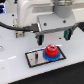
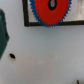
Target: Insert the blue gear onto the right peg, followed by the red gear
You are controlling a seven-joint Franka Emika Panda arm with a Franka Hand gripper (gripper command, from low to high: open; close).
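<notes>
Gears look stacked: red gear (image 1: 50, 50) atop blue gear (image 1: 51, 56) (peg hidden); end effector (image 1: 52, 35) apart, empty; retreat straight upward, avoiding both.

Robotics lab bench: bare white tabletop (image 1: 15, 62), grey fixture plate (image 1: 34, 58), black backdrop (image 1: 7, 10).

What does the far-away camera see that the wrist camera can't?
Only the exterior view shows the robot arm, its open claw hanging empty above the gears, and a thin peg standing free on the plate. Both views show a small dark spot on the white table. Both show the red gear on the blue gear, on the grey plate.
</notes>
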